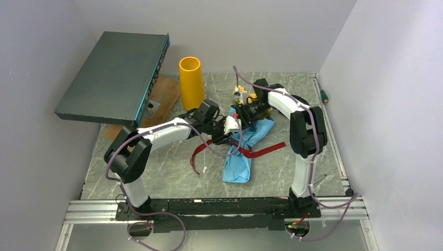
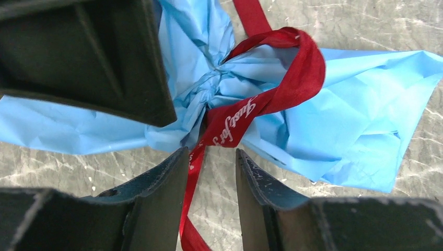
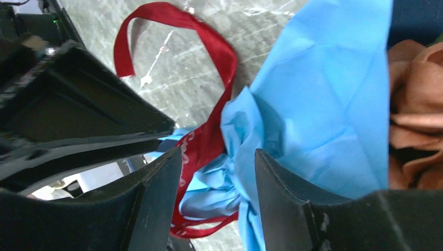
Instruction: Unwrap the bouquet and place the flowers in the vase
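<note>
The bouquet [image 1: 244, 149] lies mid-table, its crinkled blue paper [image 2: 345, 120] pinched at a knot with the dark red ribbon [image 2: 245, 112] looped around it. A loose ribbon [image 1: 264, 151] trails over the marble. The flowers [image 1: 241, 93] poke out at the far end; a brown-orange rose [image 3: 412, 120] shows in the right wrist view. My left gripper [image 2: 211, 157] is open, a ribbon strand running along its left finger. My right gripper [image 3: 218, 157] is open astride the paper and ribbon [image 3: 201, 141], just beside the left one. The orange-yellow vase [image 1: 191, 81] stands upright at the back left.
A dark flat box [image 1: 117, 73] sits tilted at the back left above a wooden board [image 1: 163, 97]. A small screwdriver [image 1: 324, 95] lies by the right wall. White walls close in three sides; a metal rail [image 1: 209, 212] runs along the near edge.
</note>
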Robot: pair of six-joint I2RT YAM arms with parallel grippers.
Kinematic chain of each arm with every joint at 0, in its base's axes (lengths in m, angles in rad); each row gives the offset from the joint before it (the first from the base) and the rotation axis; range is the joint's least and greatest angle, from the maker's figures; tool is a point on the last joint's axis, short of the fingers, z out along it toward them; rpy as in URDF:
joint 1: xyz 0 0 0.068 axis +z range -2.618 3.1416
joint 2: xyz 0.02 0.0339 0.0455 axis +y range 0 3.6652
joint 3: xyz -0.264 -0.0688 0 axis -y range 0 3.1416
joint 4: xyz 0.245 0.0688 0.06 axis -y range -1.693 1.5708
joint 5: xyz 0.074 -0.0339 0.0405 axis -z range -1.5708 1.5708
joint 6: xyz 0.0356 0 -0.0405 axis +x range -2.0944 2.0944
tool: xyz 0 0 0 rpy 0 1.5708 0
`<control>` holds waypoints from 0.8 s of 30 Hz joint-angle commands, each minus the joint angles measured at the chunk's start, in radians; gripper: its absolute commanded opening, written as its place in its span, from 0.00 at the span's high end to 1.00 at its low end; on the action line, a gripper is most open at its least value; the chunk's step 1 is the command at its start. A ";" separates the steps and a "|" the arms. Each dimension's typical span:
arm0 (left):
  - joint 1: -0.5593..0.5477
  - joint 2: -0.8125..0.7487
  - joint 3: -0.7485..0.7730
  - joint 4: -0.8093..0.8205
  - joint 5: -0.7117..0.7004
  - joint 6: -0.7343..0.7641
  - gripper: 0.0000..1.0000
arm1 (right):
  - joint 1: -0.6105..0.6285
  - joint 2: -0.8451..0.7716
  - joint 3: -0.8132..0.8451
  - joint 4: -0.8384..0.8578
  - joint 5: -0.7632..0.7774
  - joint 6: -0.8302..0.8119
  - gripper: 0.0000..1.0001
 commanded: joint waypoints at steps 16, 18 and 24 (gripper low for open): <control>-0.104 -0.032 -0.006 0.085 -0.107 0.004 0.60 | -0.005 -0.278 -0.212 -0.200 -0.133 -0.125 0.43; -0.104 -0.031 -0.007 0.088 -0.104 0.007 0.60 | -0.003 -0.274 -0.234 -0.169 -0.128 -0.112 0.43; -0.105 -0.022 -0.014 0.106 -0.102 0.008 0.59 | 0.005 -0.259 -0.275 -0.059 -0.086 -0.039 0.42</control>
